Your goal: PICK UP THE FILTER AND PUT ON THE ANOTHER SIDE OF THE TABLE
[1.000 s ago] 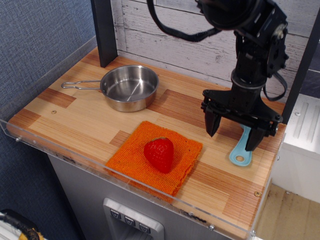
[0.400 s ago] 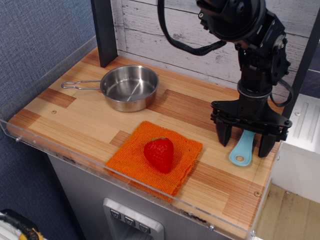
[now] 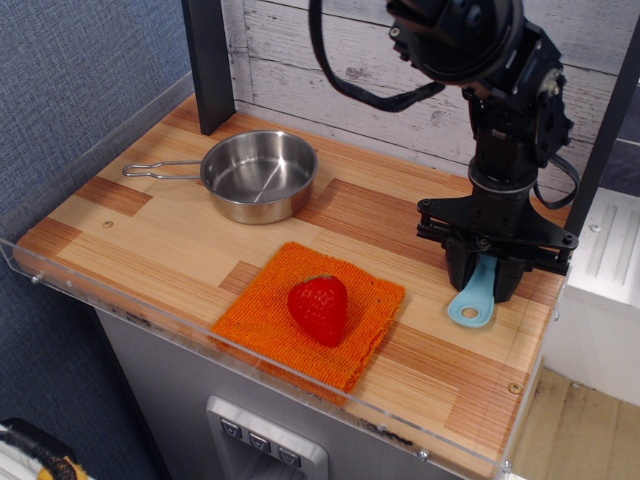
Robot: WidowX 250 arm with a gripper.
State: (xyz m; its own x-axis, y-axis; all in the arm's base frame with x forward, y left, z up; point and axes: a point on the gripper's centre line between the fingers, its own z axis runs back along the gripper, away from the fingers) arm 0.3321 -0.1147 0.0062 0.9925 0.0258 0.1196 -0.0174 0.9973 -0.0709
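The filter [image 3: 472,308] is a light-blue brush at the right end of the striped wooden table [image 3: 150,240]. Its rounded handle end with the hole points toward the front edge. Its bristle end is hidden behind the fingers. My black gripper [image 3: 483,287] points straight down over it, and the two fingers are closed against the sides of its handle. The handle end is at or just above the table surface; I cannot tell which.
A round steel pan [image 3: 258,175] with a wire handle sits at the back left. An orange cloth [image 3: 262,322] at the front middle holds a red strawberry [image 3: 318,308]. A dark post [image 3: 210,60] stands at the back. A clear acrylic rim [image 3: 250,352] runs along the front edge.
The gripper moved right over the filter, then its wide-open jaws closed on the handle. The filter's handle end shifted slightly left.
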